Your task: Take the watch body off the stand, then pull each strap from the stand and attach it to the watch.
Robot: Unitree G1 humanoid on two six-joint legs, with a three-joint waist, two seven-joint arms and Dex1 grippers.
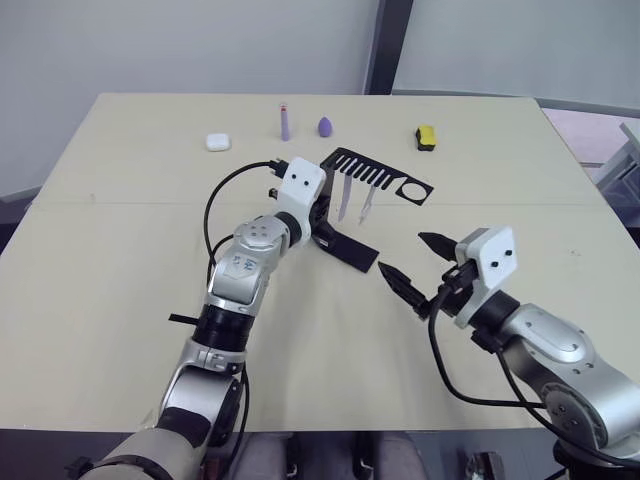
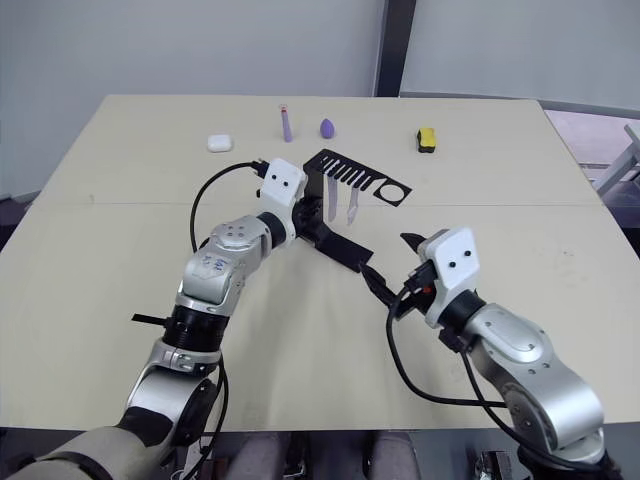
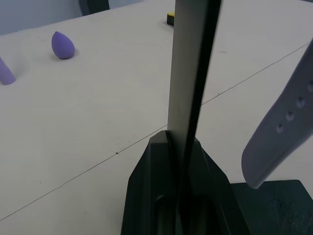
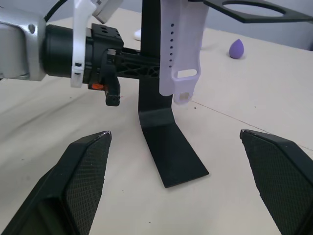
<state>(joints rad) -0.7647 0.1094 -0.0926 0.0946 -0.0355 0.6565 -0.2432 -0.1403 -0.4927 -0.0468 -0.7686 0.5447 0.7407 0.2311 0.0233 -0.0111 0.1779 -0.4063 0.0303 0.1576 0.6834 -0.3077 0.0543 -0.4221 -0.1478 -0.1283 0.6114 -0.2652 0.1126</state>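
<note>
The black stand (image 1: 375,177) is upright at the table's middle, its round ring hole (image 1: 412,190) empty. Two pale lavender straps (image 1: 344,198) (image 1: 367,203) hang from its comb slots. My left gripper (image 1: 320,222) is shut on the stand's upright (image 3: 188,73), one finger on each side of the sheet. One strap (image 3: 279,127) hangs just beside it. My right gripper (image 1: 402,253) stands open to the right of the stand's flat base (image 4: 168,156), not touching it, fingers (image 4: 83,171) wide apart. The watch body is out of view.
Along the far edge of the table (image 1: 120,300) lie a white earbud case (image 1: 218,142), a purple stick (image 1: 285,122), a purple egg-shaped sponge (image 1: 326,126) and a yellow-and-black block (image 1: 425,137). A seam crosses the table behind the stand.
</note>
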